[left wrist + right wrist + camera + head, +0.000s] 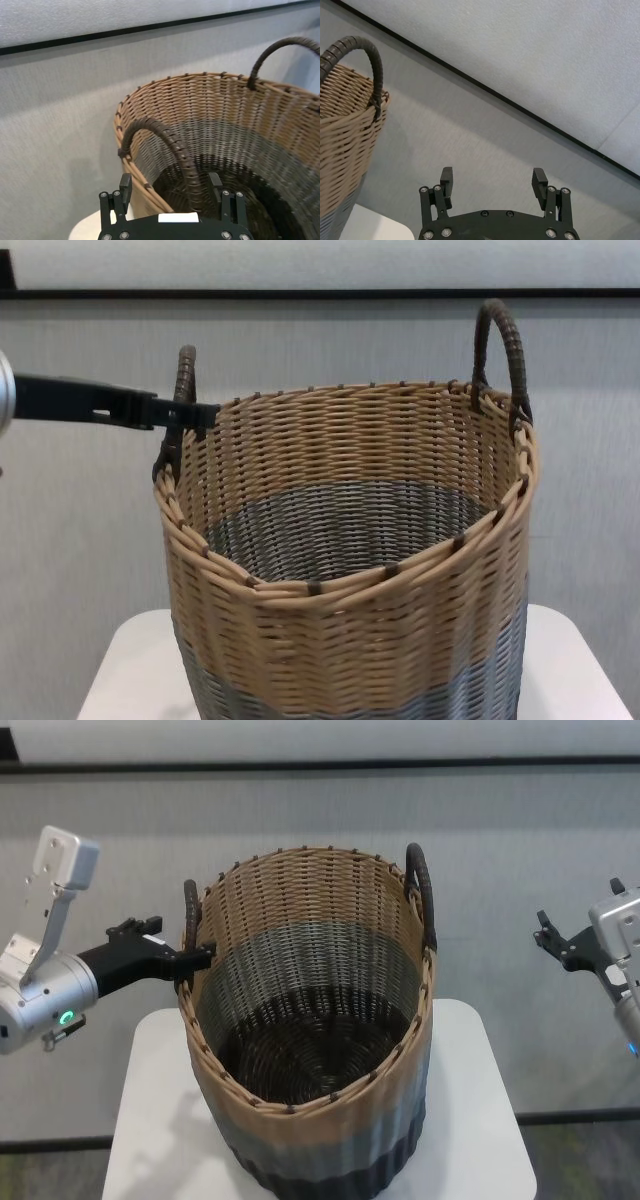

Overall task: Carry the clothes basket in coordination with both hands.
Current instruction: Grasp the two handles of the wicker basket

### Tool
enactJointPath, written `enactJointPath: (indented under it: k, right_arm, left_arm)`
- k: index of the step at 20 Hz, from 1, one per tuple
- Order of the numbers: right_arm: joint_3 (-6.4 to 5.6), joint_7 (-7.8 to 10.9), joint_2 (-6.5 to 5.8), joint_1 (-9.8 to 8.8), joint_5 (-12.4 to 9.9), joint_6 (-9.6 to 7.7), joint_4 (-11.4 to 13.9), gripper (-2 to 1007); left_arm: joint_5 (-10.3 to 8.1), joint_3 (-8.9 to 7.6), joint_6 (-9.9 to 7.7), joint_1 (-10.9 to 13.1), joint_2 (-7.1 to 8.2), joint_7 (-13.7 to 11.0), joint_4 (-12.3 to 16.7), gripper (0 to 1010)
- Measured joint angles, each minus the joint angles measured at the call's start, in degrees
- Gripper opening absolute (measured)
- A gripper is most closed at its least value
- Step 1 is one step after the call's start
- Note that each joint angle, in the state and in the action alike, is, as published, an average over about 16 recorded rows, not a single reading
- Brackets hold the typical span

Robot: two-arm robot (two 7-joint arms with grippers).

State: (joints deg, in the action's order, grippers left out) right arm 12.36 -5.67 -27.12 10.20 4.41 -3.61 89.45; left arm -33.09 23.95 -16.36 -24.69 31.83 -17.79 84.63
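clothes basket (pixel 310 1030) upright on white surface (pixel 150 1120), nothing inside, left gripper (pixel 170 187) jaws wide astride left handle (pixel 165 150) per left wrist view, right gripper (pixel 492 182) jaws wide, well clear of right handle (pixel 370 65), absent from chest view

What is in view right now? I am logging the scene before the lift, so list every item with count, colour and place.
clothes basket: one, woven, tan over grey over dark brown, standing upright on the stand, empty inside.
left handle: one, dark brown wrapped loop, on the basket rim at the robot's left.
right handle: one, dark brown wrapped loop, on the rim at the robot's right.
stand: one, white, under the basket.
wall: grey, with a black strip, behind the basket.
left gripper: one, black, open, its fingers on either side of the left handle.
right gripper: one, black, open, holding nothing, apart from the basket on the robot's right.
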Motion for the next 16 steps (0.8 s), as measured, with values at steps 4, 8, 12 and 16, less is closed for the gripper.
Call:
enactJointPath:
  k: [4,8,12,16]
  right_arm:
    - [-0.62,0.44,0.53,-0.02,0.18,-0.15,-0.3,1005]
    - [-1.29,0.83,1.08,0.05,0.22,-0.17,-0.7,1005]
    - [-1.87,1.15,1.54,0.13,0.19,-0.11,-1.03,1005]
    - [-2.49,1.94,2.02,0.35,-0.45,0.29,-1.38,1005]
  left_arm:
    - [2.31,0.31,1.49,-0.51,-1.1,0.98,-1.45,1002]
    - [4.1,0.42,2.77,-0.88,-2.05,1.76,-2.63,1002]
    - [5.19,0.4,3.66,-1.12,-2.7,2.27,-3.32,1002]
    - [5.64,0.32,3.9,-1.2,-3.01,2.62,-3.58,1002]
